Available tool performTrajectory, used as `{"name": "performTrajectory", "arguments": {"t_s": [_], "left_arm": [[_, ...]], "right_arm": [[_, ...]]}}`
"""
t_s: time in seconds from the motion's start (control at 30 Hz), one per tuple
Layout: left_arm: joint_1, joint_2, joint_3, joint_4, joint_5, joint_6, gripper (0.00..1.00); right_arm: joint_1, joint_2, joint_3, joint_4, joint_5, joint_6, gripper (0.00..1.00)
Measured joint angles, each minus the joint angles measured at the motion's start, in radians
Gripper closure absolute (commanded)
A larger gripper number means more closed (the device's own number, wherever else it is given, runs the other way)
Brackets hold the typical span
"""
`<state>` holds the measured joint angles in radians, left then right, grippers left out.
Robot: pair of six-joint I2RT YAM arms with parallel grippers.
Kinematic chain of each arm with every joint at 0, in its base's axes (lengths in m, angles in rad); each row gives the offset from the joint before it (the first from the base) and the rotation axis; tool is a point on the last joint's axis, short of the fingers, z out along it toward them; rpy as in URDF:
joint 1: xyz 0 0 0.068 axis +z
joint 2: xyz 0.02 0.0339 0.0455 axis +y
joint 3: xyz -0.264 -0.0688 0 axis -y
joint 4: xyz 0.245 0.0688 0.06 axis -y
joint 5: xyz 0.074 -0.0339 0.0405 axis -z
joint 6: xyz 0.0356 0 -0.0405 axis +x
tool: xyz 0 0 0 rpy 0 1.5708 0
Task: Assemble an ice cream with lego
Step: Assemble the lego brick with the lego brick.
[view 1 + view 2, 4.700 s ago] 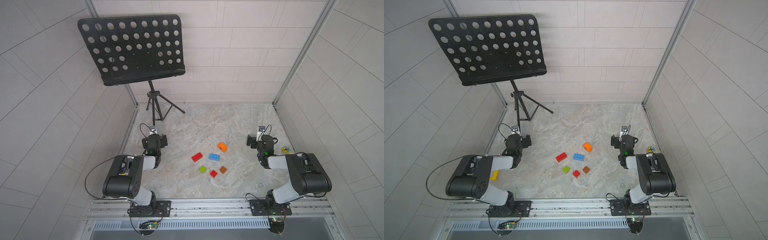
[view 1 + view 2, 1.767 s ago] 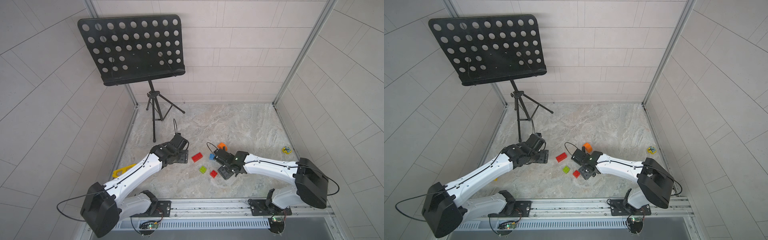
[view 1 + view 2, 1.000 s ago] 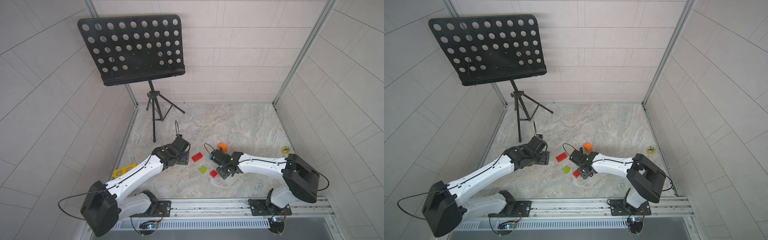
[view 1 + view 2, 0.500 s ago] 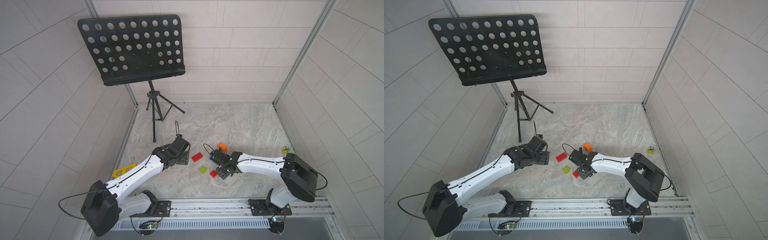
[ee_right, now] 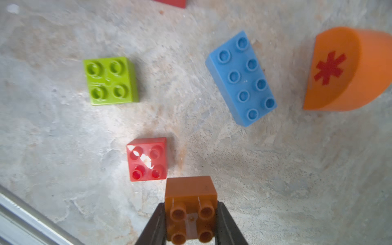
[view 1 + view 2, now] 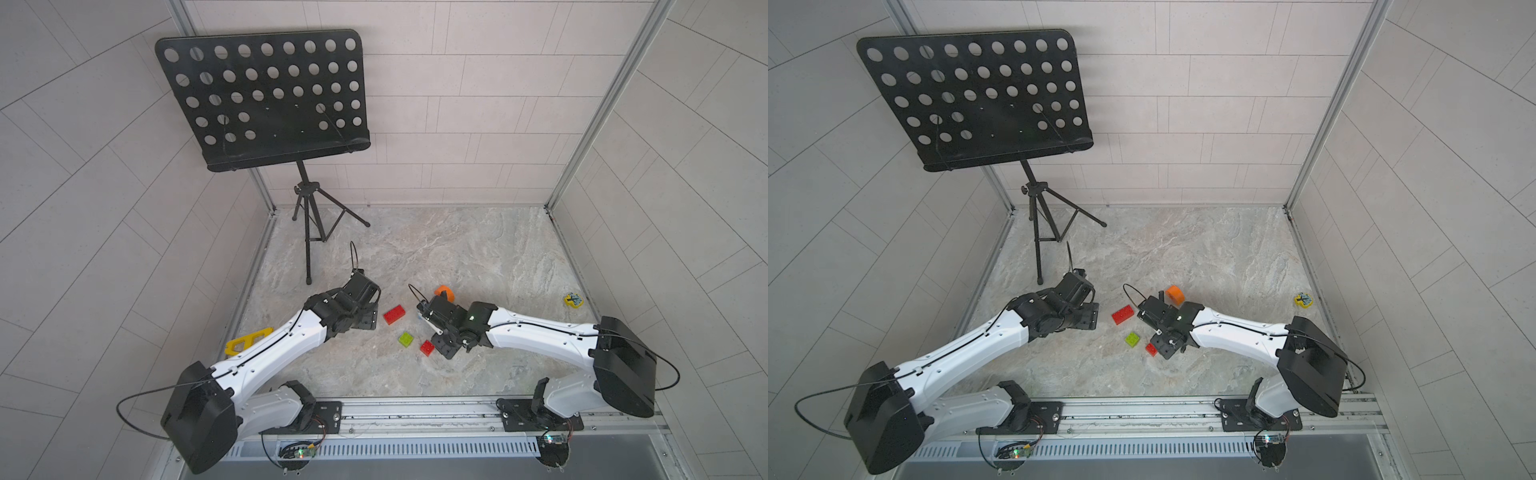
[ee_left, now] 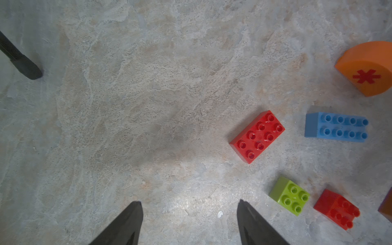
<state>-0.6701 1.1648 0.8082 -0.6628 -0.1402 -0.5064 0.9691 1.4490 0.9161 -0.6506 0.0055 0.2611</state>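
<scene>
A: Biggest first. The music stand is parked at the back of the desk. The left arm and right arm both reach to the middle, where the lego lies.

B: No ice cream yet. Six loose bricks, nothing stacked.

A: The left fingers are spread wide and empty over bare desk, near the red oblong.

B: Down the sizes: orange half-round with its asterisk showing, then the blue oblong near it.

A: Then the little squares, green and red.

B: Here's the news! The right fingers, ajar a second ago, have clamped onto the brown-orange square, just beside the red square.

A: Is it off the desk?

B: Can't tell. But the first piece is secured, so I'd guess the stem comes next.
</scene>
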Motion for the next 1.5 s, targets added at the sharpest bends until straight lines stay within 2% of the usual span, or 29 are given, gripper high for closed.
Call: {"name": "performTrajectory", "arguments": {"t_s": [0.4, 1.5], "left_arm": [[0.000, -0.011, -0.006, 0.000, -0.001, 0.000, 0.23], [0.000, -0.014, -0.016, 0.000, -0.019, 0.001, 0.23]], "right_arm": [[0.077, 0.100, 0.056, -0.007, -0.005, -0.009, 0.73], [0.084, 0.150, 0.058, 0.050, 0.003, 0.066, 0.73]]}}
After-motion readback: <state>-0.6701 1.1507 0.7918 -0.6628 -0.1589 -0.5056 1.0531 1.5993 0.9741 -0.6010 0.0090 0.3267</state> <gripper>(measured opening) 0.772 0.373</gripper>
